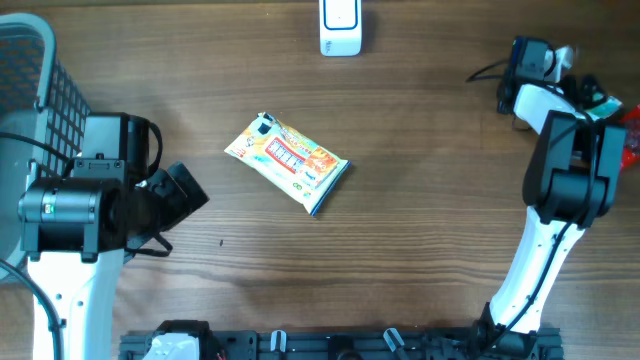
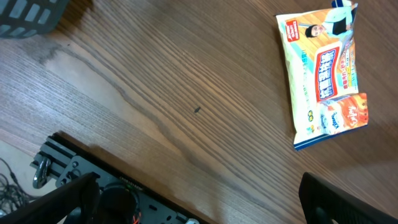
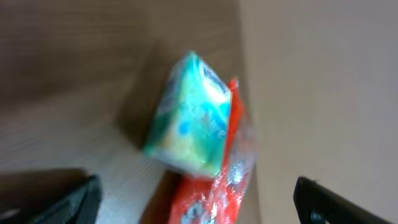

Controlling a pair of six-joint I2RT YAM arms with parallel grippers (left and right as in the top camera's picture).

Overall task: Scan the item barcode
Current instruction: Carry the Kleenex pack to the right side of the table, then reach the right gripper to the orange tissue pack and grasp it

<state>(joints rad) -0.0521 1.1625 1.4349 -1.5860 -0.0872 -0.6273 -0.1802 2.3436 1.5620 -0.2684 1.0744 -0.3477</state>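
Where the wooden desk [image 1: 420, 230] ends on the left, a grey plastic basket [image 1: 40, 70] stands, with the left arm [image 1: 75, 205] just beside it on the near side. The left jaws are spread wide and hold nothing; they point almost straight down at bare wood.

To their right and a little farther away, near the middle of the desk, a snack packet [image 1: 288, 160] lies flat and touches nothing else. It is yellow and orange, with its printed front facing up. Its long axis runs on a slant, from far left to near right, so it lies crosswise to the left jaws rather than in line with them. No barcode shows on the upper face, so it is probably underneath.

Beyond the packet, at the far edge of the desk and slightly to the right, sits a small white scanner [image 1: 341, 27].

Well apart, on the right side, the right arm [image 1: 560, 180] reaches toward the far right corner. The right jaws are also spread wide and empty. Its wrist view, which is blurred, shows a green and yellow pack [image 3: 189, 118] leaning against a red wrapper [image 3: 217, 186] at the desk's edge.

The left arm is clearly nearer the snack packet, so it seems better placed to pick it up, and the slant would call for hardly any turn of the wrist.
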